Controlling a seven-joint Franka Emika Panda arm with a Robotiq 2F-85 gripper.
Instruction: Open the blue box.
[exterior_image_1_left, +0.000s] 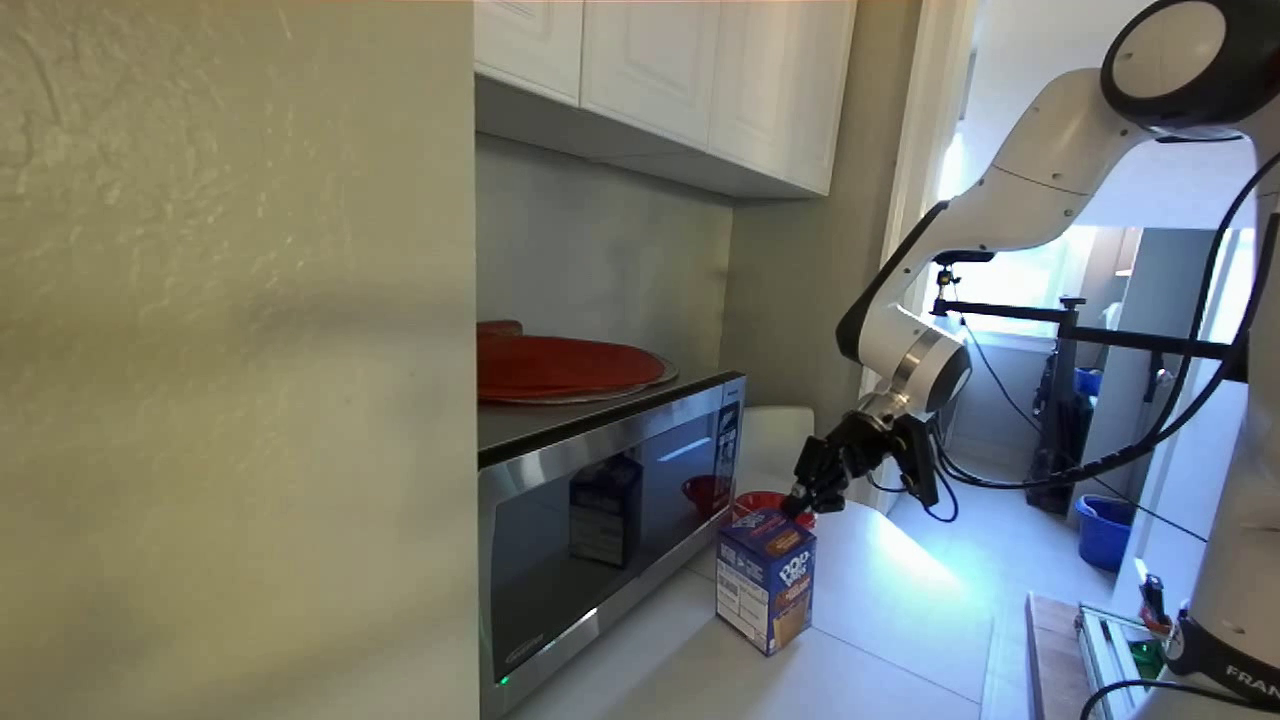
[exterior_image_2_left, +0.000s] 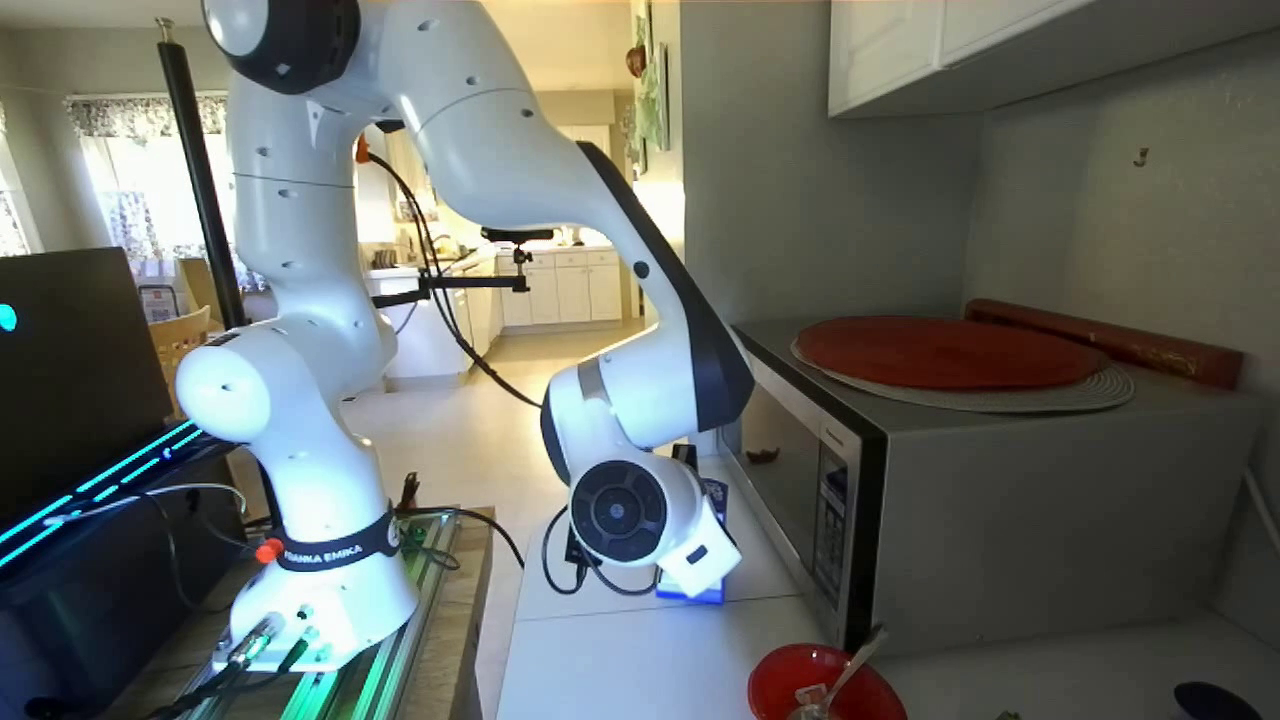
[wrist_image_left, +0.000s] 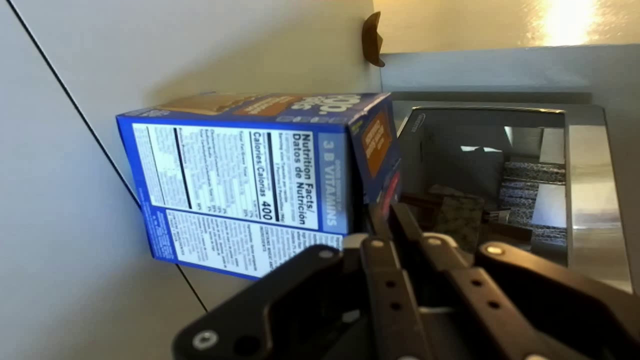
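The blue box stands upright on the white counter, in front of the microwave. In the wrist view the box shows its nutrition panel, and its top flap stands a little off the body with a dark gap under it. My gripper has its fingers close together with the reddish edge of the flap between the tips. In an exterior view the gripper reaches down to the box's top corner. In an exterior view the arm hides most of the box and the fingers.
The microwave stands close beside the box, with a red round mat and a long red box on top. A red bowl with a spoon sits on the counter near the microwave's corner. White cabinets hang above.
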